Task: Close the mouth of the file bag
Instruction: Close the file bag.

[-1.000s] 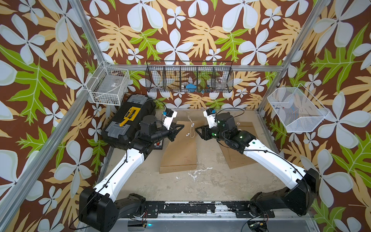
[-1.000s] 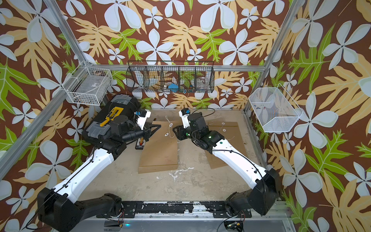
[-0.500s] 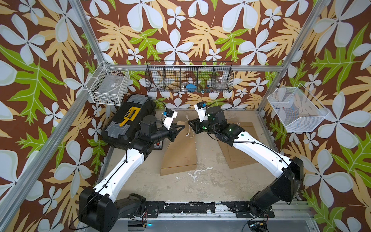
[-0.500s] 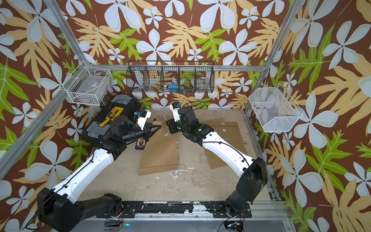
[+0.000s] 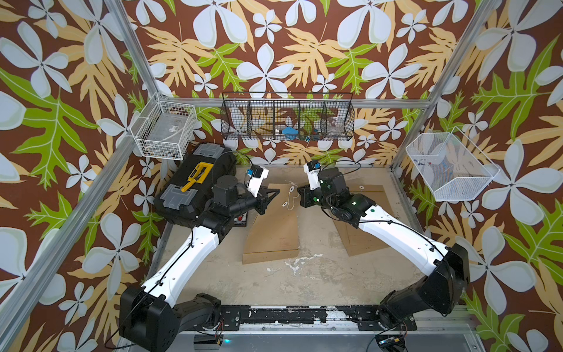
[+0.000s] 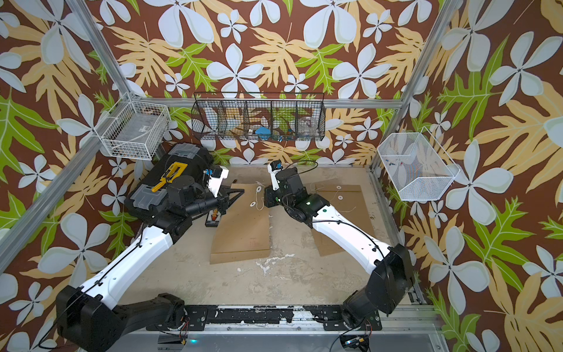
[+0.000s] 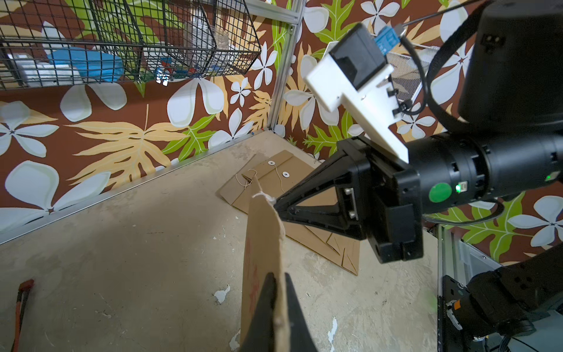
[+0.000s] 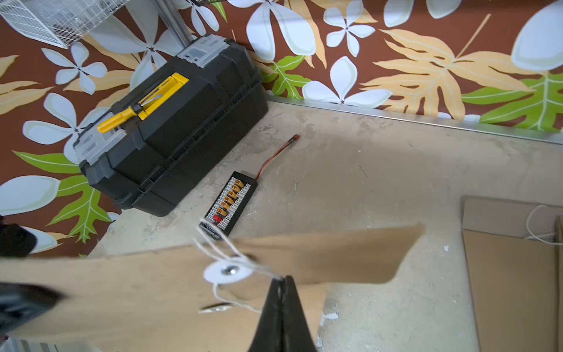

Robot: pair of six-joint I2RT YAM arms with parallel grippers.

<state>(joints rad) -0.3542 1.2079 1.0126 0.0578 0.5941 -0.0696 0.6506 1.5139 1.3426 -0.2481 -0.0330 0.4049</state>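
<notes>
Both top views: beige scuffed tabletop [image 5: 304, 274]. At frame centre lies the brown kraft-paper file bag [image 5: 274, 231], its long axis running up-frame and its mouth at the upper end, between the two hands. Left hand [image 5: 275, 192], from frame left, is clamped on the flap corner, holding it raised. Right hand [image 8: 281, 279], nearer the fastener, is pinched shut on the thin white string [image 8: 262, 268], just beside the white round paper disc [image 8: 227, 271].

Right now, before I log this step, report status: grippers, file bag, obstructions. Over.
Left gripper shut on flap of file bag. Right gripper shut on string at flap's disc. Flap raised, mouth not closed. Connector board lies beside bag.
</notes>
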